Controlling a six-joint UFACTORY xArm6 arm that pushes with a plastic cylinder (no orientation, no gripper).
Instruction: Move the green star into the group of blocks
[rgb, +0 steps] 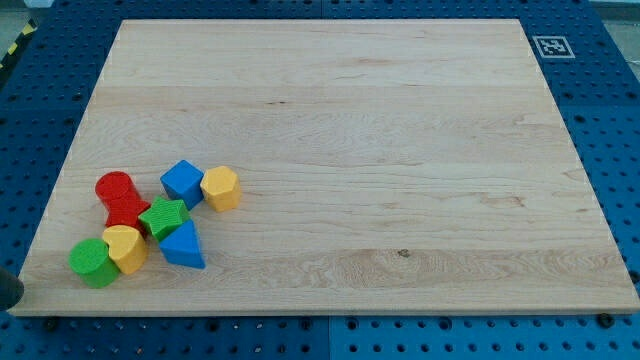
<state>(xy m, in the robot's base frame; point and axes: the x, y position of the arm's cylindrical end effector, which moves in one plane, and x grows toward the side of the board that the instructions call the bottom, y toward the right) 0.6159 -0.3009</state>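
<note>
green star (163, 216) sits wedged among the cluster already (my tip is at the shot's lower left edge), light, hard, slidy; nudge a flat flank.

A pale wooden board (380, 150) lies on a blue perforated table (610, 120). A black-and-white marker (552, 46) sits at the board's far right corner. Light is even.
</note>
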